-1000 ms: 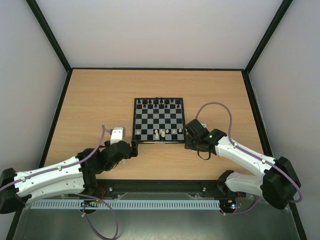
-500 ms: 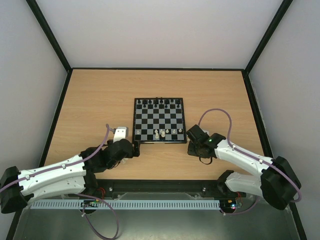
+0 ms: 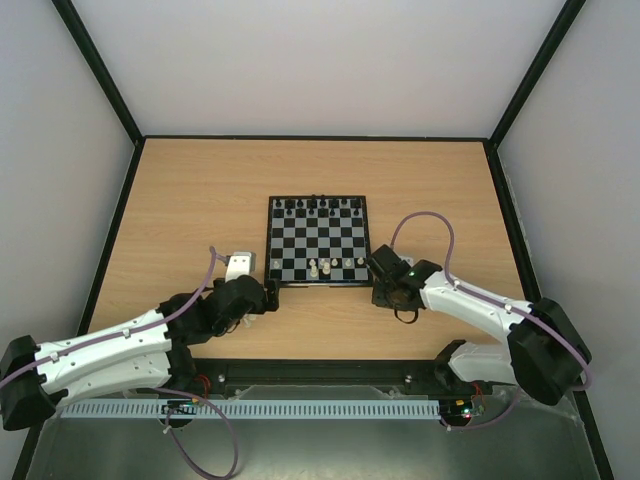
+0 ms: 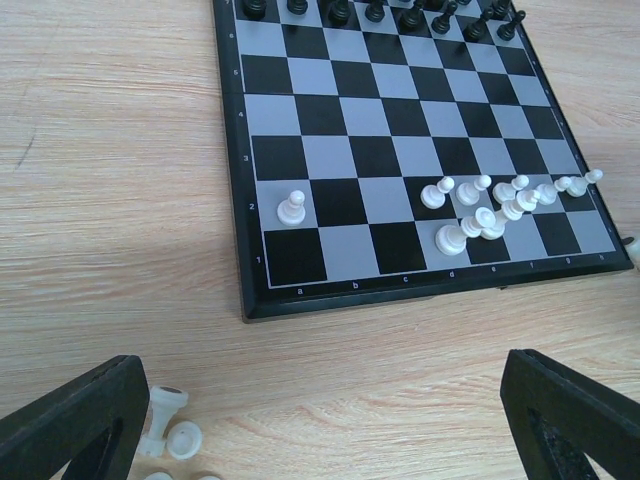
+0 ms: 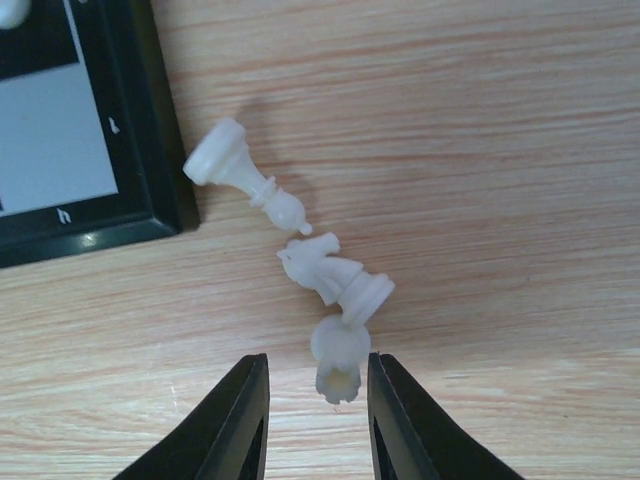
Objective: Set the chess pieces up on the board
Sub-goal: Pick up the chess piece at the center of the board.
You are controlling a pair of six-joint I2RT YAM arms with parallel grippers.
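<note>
Board (image 3: 318, 240) is sited at centre of table (image 3: 190, 200). Right gripper (image 5: 317, 385) is parted around a toppled one of the chess pieces (image 5: 338, 362) off board's near-right corner. Left gripper (image 4: 320, 385) is spread wide off near-left corner.

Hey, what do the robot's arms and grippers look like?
The left arm and right arm have white shells with black joints and a lilac cable looping along each. The right arm shows a small green light. Gripper fingers are flat black wedges.
</note>
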